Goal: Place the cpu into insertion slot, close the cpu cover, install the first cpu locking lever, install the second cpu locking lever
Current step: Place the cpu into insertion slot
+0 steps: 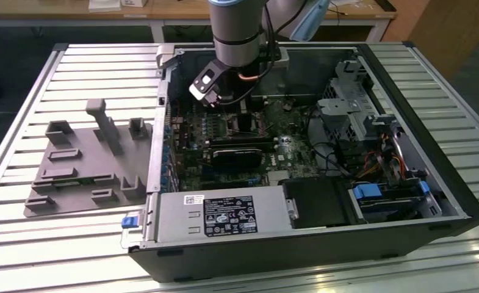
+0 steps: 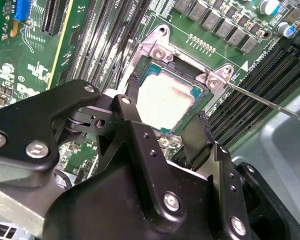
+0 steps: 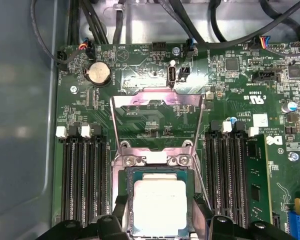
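Note:
The cpu [image 2: 167, 92] [image 3: 159, 197], a silver-topped square chip, lies flat in the insertion slot [image 3: 155, 160] [image 2: 157, 50] on the green motherboard. My gripper [image 2: 165, 104] [image 3: 161, 205] straddles it, its black fingers [image 2: 131, 85] open on either side of the chip. The cpu cover [image 3: 157, 96], a thin silver frame with a square cut-out, is flipped open and lies back over the board beyond the socket. A thin wire locking lever [image 3: 202, 165] [image 2: 270, 102] stands free beside the socket. In the exterior view my gripper [image 1: 237, 119] reaches down into the far part of the open computer case.
Black memory slots [image 3: 82, 175] [image 3: 230, 170] flank the socket on both sides. A black card [image 1: 239, 152], the power supply [image 1: 215, 217] and drive cages [image 1: 361, 116] crowd the case. A grey fixture tray [image 1: 85, 165] sits on the slatted table at the exterior view's left.

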### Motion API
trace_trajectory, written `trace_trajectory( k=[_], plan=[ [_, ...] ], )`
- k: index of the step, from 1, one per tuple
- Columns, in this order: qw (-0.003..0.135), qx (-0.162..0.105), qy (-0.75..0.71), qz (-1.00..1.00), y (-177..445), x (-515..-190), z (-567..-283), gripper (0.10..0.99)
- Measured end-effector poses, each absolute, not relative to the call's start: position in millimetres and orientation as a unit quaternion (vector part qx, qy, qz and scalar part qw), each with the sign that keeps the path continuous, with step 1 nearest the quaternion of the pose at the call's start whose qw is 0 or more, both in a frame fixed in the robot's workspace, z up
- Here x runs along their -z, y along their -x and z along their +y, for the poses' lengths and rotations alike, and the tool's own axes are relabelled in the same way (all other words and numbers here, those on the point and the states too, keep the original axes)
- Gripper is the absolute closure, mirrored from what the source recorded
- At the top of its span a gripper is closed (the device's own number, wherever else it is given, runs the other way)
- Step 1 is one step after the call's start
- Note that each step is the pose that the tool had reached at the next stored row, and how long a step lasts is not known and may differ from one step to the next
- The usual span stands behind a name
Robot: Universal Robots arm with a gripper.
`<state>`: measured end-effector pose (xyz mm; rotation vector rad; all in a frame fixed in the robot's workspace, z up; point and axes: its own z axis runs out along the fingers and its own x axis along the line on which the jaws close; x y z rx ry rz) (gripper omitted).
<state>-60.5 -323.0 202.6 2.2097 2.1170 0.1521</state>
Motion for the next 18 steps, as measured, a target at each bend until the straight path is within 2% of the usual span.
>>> trace_trajectory(
  k=[9,11,12,14,15,17,18],
  plan=[
    [0.039,-0.050,-0.721,0.690,60.5,-203.3,-323.0,0.486],
    [0.039,-0.050,-0.721,0.690,60.5,-203.5,-323.0,0.616],
    [0.039,-0.050,-0.721,0.690,60.5,-203.6,-323.0,0.616],
    [0.039,-0.050,-0.721,0.690,60.5,-203.7,-323.0,0.729],
    [0.039,-0.050,-0.721,0.690,60.5,-203.8,-323.0,0.729],
    [0.039,-0.050,-0.721,0.690,60.5,-204.0,-323.0,0.847],
    [0.039,-0.050,-0.721,0.690,60.5,-204.0,-323.0,0.847]
  ],
)
